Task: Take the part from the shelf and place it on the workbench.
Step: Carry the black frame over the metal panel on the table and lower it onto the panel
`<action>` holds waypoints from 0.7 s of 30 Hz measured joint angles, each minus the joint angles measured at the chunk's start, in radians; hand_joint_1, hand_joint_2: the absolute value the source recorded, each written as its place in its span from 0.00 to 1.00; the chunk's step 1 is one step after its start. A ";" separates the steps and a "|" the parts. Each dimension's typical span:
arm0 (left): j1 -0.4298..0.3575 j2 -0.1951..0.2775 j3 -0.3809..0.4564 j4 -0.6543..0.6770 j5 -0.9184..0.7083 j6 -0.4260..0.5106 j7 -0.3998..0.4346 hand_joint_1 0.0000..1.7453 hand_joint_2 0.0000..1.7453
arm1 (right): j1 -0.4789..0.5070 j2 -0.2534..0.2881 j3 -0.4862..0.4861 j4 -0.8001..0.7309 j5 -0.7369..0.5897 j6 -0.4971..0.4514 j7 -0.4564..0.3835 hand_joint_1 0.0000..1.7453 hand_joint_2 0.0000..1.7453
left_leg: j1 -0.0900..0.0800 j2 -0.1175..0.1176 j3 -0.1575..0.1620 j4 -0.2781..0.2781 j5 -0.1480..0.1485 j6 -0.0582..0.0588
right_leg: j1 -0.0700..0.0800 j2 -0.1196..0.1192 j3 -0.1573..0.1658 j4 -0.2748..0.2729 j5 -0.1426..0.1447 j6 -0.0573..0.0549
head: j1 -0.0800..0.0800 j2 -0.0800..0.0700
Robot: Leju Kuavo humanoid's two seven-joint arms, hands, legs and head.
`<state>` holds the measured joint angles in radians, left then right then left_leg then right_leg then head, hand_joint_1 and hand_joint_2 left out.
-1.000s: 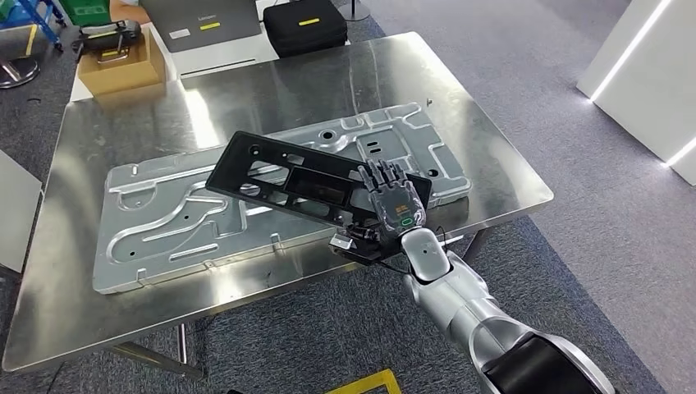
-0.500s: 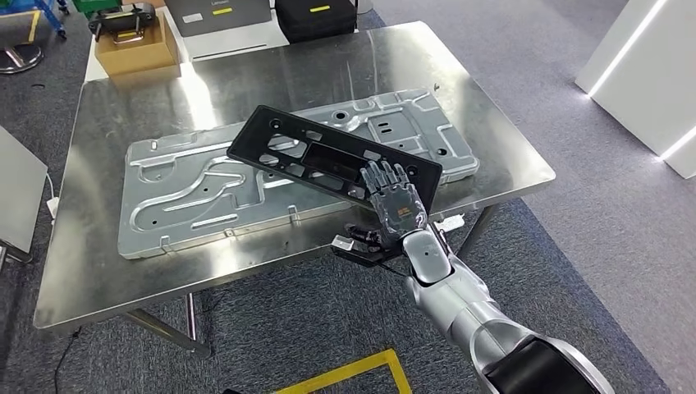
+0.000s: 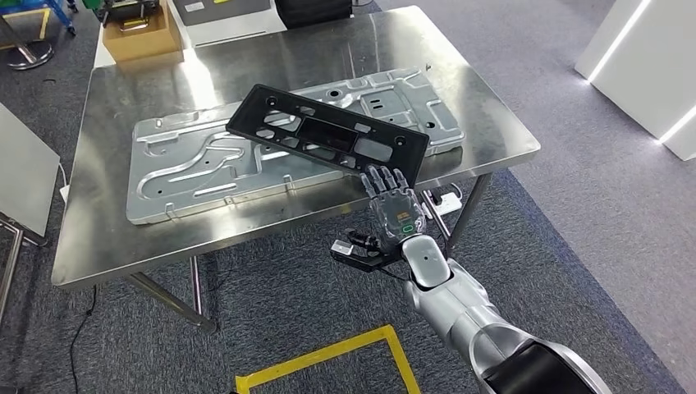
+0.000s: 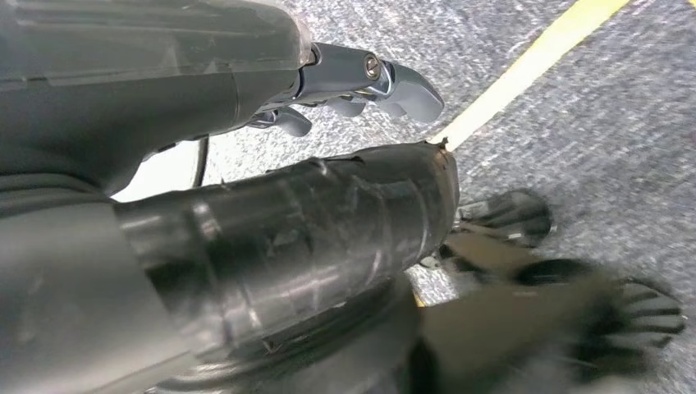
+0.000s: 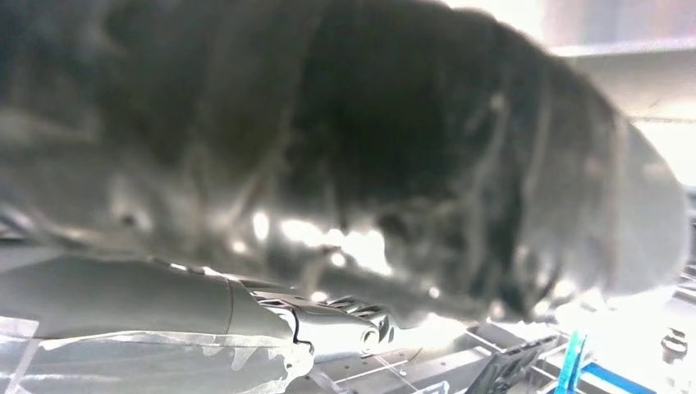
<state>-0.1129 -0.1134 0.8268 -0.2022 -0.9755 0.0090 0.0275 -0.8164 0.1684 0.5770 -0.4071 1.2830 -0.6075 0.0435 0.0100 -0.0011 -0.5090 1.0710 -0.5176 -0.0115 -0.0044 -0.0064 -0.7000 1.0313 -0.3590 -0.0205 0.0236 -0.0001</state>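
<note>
- Lying farther up the workbench (image 3: 492, 139) than a second ago: black plastic panel (image 3: 328, 135), now resting flat across the stamped sheet-metal plate (image 3: 205, 176), with the whole scene shifting too as the camera moves.
- Backing off toward the workbench's near edge: right hand (image 3: 392, 203), fingers extended and slightly apart, gripping nothing, fingertips just short of the panel's near right corner; whether still touching that corner, too close to tell.
- Hanging low beside the body: left hand (image 4: 361, 82), seen over grey carpet and a yellow floor line; fingers open and nearly straight with nothing in them.
- Lying directly ahead of the right hand, away from the robot: the panel, with the right hand by far the nearer of the two.
- Running diagonally across the workbench: the panel's long axis, far-left end pointing toward the cardboard box (image 3: 144, 37) at the workbench's far left corner, near-right end pointing toward the right hand.
- Facing up: the panel's open side, with its rectangular cut-outs and round holes showing.
- Judging the placing as essentially done, with only the withdrawal of the right hand remaining; any slip most likely coming from a finger catching the near corner.
</note>
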 joint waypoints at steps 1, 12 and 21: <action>0.000 0.000 0.000 0.000 0.000 0.000 0.000 0.00 0.00 | 0.002 0.000 -0.002 0.000 -0.002 -0.001 0.000 0.00 0.00 | -0.003 -0.001 0.032 -0.050 -0.013 0.004 | 0.000 -0.001 -0.003 0.000 0.009 0.006 | 0.001 0.000; 0.004 0.000 0.014 0.000 0.012 0.002 0.000 0.00 0.00 | 0.065 -0.013 -0.070 0.002 -0.100 -0.003 -0.053 0.00 0.00 | -0.007 0.010 -0.090 -0.076 0.098 0.049 | -0.009 0.005 -0.031 0.279 -0.145 0.045 | 0.003 0.000; 0.023 0.000 0.052 0.000 0.032 0.015 -0.017 0.00 0.00 | 0.182 -0.019 -0.260 0.003 -0.384 0.035 -0.226 0.00 0.00 | -0.002 0.006 -0.161 -0.024 0.099 0.004 | 0.000 0.001 0.156 -0.016 -0.126 -0.007 | 0.002 0.000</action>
<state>-0.0897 -0.1138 0.8786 -0.2022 -0.9439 0.0238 0.0103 -0.6343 0.1492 0.3174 -0.4040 0.8991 -0.5727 -0.1826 0.0079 0.0050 -0.6702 1.0475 -0.4188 -0.0072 -0.0048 -0.0055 -0.5440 1.0157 -0.4854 -0.0280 0.0256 -0.0001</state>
